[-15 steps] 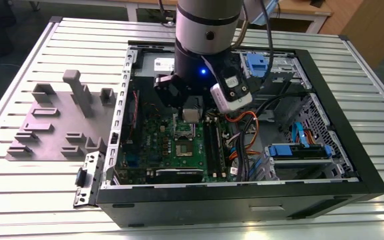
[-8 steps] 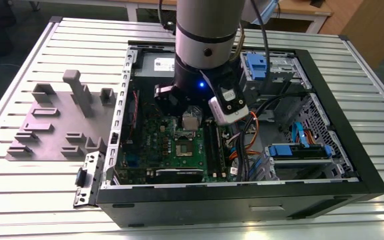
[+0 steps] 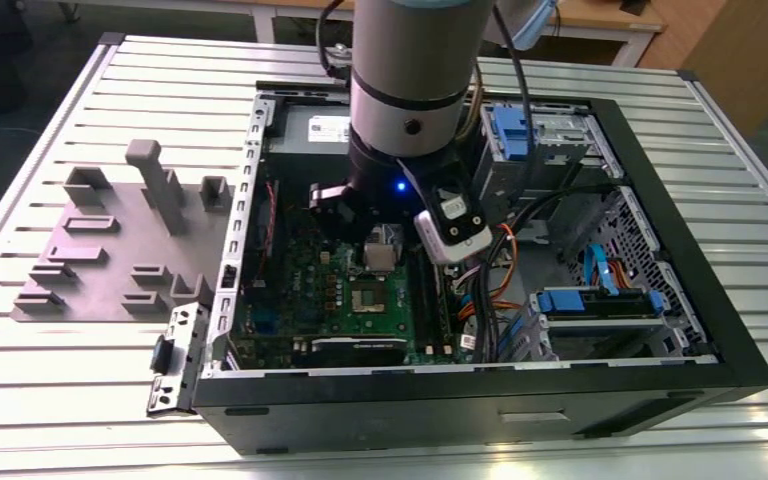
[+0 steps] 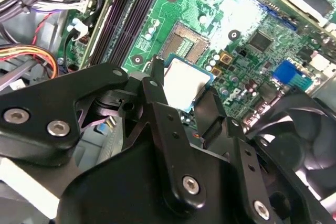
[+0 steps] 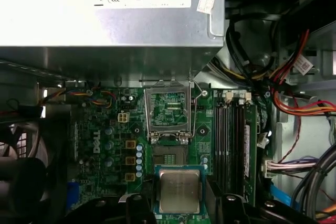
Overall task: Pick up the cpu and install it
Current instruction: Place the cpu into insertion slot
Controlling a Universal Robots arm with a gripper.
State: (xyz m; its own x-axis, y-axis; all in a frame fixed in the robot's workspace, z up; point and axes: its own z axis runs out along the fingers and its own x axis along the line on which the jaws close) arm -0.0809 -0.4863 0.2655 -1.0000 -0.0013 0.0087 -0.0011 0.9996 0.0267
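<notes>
The gripper (image 4: 184,92) is clenched on the cpu (image 5: 179,190), holding it flat over the green motherboard (image 5: 105,145) just beside the open socket (image 5: 168,153) inside the computer case (image 3: 491,390), and I judge it needs to be level and square with the socket to spare the contacts.

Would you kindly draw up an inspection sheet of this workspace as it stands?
Surface: ribbed aluminium table bearing an open black computer case.
Job's things: small square silver-topped cpu held beside the empty socket on the green motherboard, not seated; silver socket frame raised.
Clutter: gray moulded fixture tray on the table, at the exterior view's left of the case.
Grippers: black pincer shut on the cpu.
Cables: red, orange and yellow wire bundles past the memory slots, apart from the cpu.
Surroundings: wooden furniture beyond the table.
</notes>
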